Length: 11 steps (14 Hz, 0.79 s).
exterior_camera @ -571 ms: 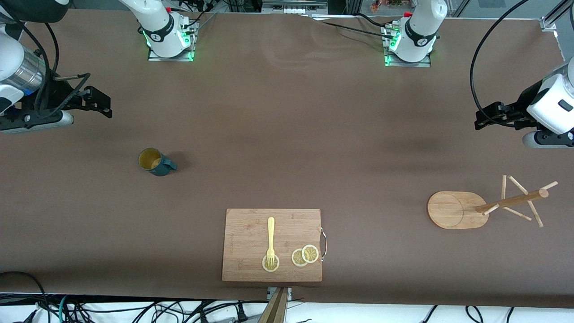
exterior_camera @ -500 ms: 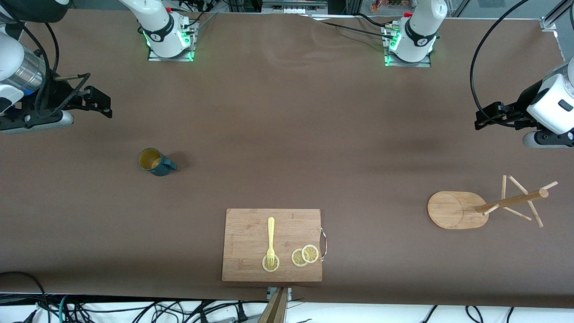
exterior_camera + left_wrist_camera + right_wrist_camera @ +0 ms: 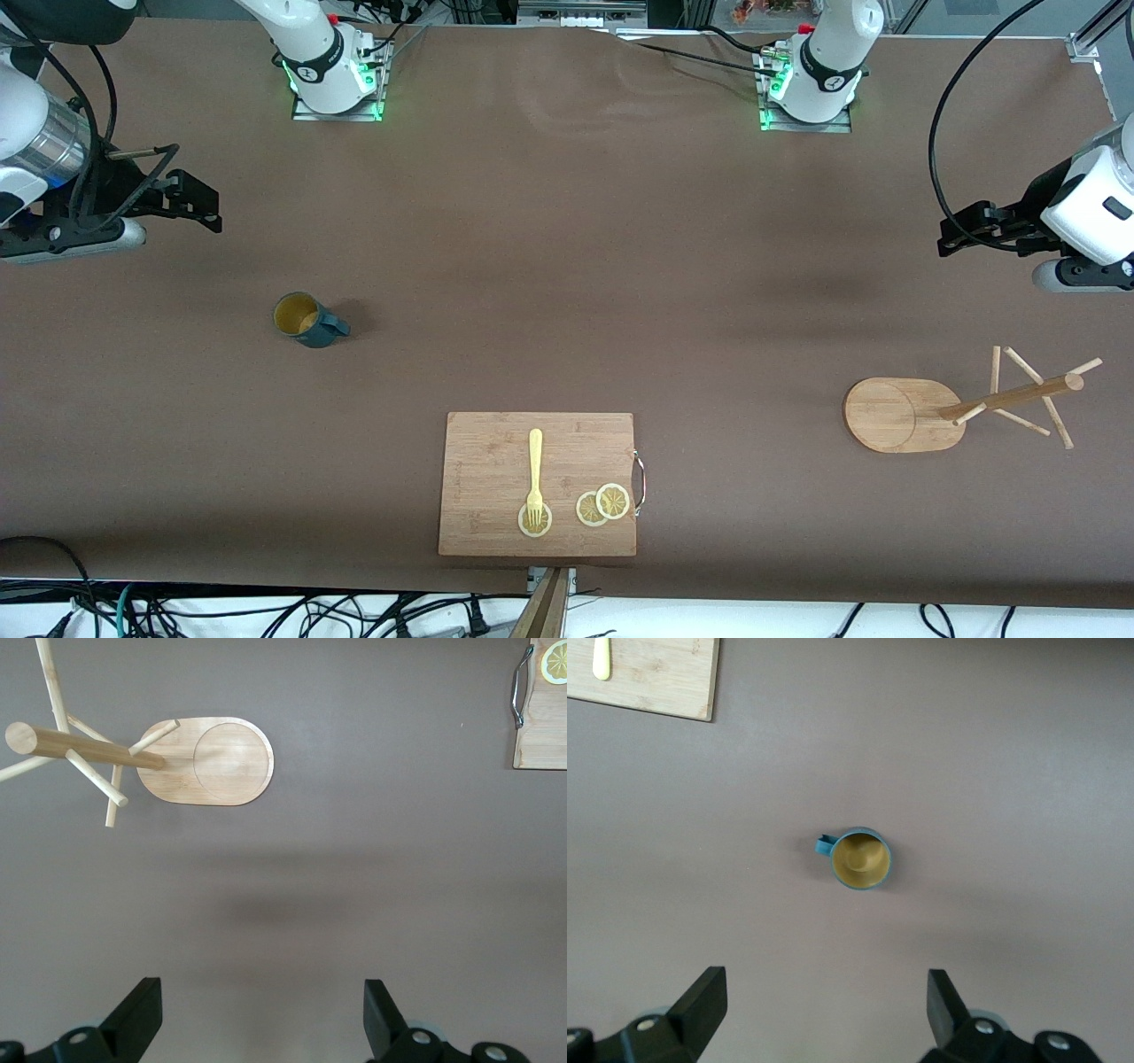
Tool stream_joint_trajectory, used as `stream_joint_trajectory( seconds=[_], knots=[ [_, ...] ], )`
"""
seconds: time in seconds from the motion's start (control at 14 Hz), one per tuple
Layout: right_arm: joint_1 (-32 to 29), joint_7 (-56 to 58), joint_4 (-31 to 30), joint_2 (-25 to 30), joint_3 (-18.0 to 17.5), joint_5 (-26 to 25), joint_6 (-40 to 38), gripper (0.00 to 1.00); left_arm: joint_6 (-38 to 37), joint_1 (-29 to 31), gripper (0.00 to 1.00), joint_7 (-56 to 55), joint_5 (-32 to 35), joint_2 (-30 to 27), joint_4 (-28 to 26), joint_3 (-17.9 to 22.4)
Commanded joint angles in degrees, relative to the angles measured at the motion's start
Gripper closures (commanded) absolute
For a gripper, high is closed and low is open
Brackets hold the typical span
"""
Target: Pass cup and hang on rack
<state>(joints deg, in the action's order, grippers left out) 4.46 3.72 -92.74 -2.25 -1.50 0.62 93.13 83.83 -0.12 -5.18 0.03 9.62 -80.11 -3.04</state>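
The dark teal cup (image 3: 306,320) stands upright on the table toward the right arm's end, its yellowish inside showing and its handle pointing toward the table's middle. It also shows in the right wrist view (image 3: 860,858). The wooden rack (image 3: 895,415) stands on its oval base toward the left arm's end, with thin pegs on its post (image 3: 1010,396). It also shows in the left wrist view (image 3: 213,762). My right gripper (image 3: 193,202) (image 3: 824,1014) is open and empty, up over bare table beside the cup. My left gripper (image 3: 964,232) is open and empty over bare table beside the rack (image 3: 262,1019).
A rectangular wooden cutting board (image 3: 496,523) lies near the front edge at the table's middle, with a yellow fork (image 3: 534,474) and lemon slices (image 3: 602,504) on it. Its corners show in both wrist views (image 3: 540,726) (image 3: 656,678). Cables hang past the front edge.
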Motion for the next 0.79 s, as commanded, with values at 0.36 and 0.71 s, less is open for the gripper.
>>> stream_joint_trajectory(
  seconds=[0.36, 0.71],
  knots=[
    [-1.39, 1.29, -0.51, 0.67, -0.88, -0.62, -1.54, 0.0, -1.39, 0.3, 0.0, 1.31, -0.91, 1.02, 2.24, 0.05],
    [-1.39, 1.29, -1.21, 0.41, -0.79, -0.79, -1.37, 0.0, -1.39, 0.3, 0.0, 1.31, -1.0, 1.11, 2.24, 0.05]
  ],
)
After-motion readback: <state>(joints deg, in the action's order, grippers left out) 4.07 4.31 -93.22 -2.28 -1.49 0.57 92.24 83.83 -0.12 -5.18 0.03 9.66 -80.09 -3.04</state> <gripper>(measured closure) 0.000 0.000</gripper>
